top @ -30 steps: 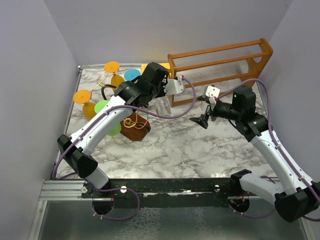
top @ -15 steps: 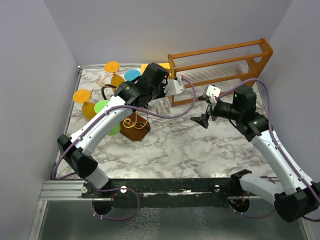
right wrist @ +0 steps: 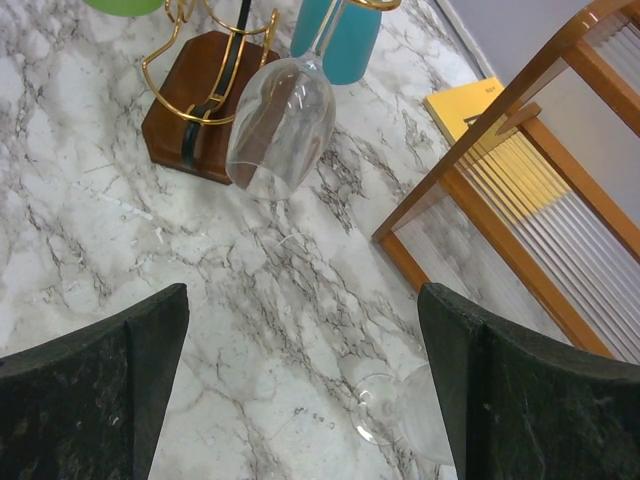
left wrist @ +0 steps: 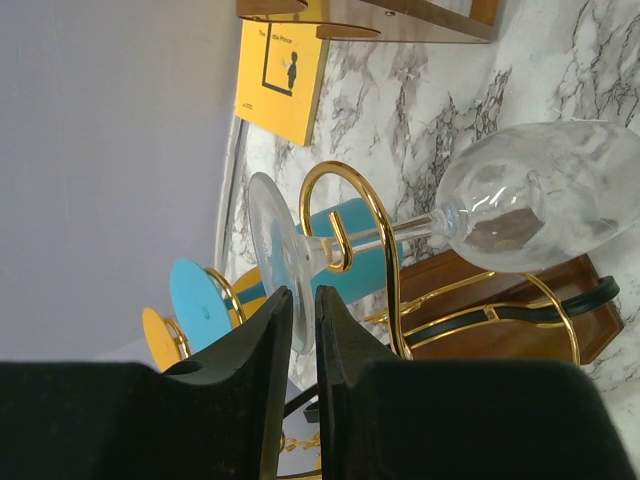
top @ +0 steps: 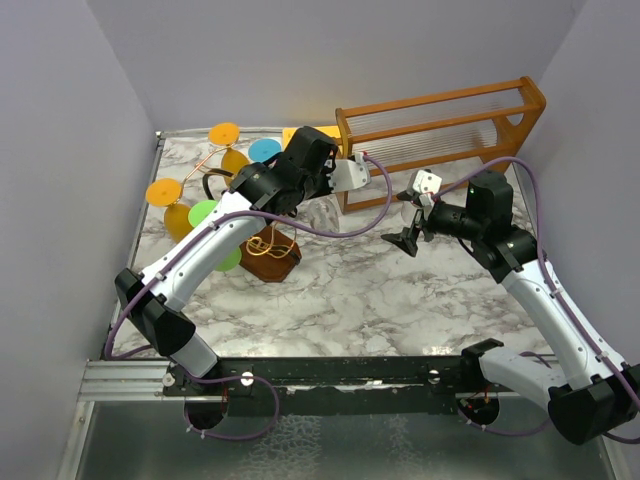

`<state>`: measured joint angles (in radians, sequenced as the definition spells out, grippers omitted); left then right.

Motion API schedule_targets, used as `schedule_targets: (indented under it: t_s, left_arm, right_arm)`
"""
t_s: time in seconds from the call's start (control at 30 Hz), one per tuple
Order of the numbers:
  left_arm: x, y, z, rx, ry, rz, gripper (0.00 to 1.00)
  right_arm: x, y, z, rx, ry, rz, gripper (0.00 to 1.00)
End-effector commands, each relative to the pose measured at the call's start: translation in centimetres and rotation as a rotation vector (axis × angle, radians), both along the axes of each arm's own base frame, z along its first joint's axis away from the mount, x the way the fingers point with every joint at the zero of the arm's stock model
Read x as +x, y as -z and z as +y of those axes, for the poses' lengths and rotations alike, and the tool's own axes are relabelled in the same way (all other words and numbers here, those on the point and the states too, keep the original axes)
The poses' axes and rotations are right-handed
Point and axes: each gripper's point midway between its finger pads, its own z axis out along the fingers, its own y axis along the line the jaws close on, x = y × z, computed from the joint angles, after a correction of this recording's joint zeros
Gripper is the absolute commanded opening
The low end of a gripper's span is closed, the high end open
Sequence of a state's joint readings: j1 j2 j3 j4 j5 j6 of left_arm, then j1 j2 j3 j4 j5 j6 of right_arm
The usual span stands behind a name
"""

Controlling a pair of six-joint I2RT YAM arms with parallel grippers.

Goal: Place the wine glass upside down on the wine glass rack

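A clear wine glass [left wrist: 540, 195] hangs bowl-down and tilted, its stem inside a gold hook [left wrist: 345, 200] of the wine glass rack [top: 270, 255]. My left gripper [left wrist: 303, 295] is shut on the rim of the glass's foot [left wrist: 272, 250]. The same glass [right wrist: 280, 125] shows in the right wrist view, beside the rack's dark wooden base [right wrist: 200, 105]. My right gripper [right wrist: 300, 390] is open and empty above the marble, to the right of the rack [top: 412, 215].
Blue [left wrist: 350, 250], yellow and green [top: 205, 213] glasses hang on the rack. A large orange-brown wooden frame [top: 440, 130] stands at the back right, a yellow card [right wrist: 470, 105] by it. Another clear glass [right wrist: 400, 410] stands on the table under my right gripper.
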<state>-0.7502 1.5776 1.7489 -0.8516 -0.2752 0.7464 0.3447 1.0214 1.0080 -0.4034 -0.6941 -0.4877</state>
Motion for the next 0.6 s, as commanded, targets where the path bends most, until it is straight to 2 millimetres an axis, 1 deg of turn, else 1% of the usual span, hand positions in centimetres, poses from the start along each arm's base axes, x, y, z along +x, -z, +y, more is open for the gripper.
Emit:
schedule_targets:
  t_s: [0.0, 0.13, 0.33, 0.57]
  left_arm:
    - [-0.28, -1.39, -0.70, -0.067, 0.019, -0.025, 0.17]
    - [-0.43, -1.12, -1.33, -0.080, 0.049, -0.012, 0.17]
    - [-0.38, -1.05, -1.57, -0.076, 0.060, -0.008, 0.17]
    - [-0.93, -0.59, -1.04, -0.046, 0.070, 0.018, 0.18]
  right_arm:
    - [0.01, 0.23, -0.02, 0.002, -0.008, 0.004, 0.96]
    - [-0.09, 0.51, 0.05, 0.002, -0.017, 0.007, 0.96]
    - [-0.02, 0.66, 0.04, 0.001, -0.017, 0.010, 0.96]
    - [0.19, 0.32, -0.10, 0.002, -0.002, 0.005, 0.97]
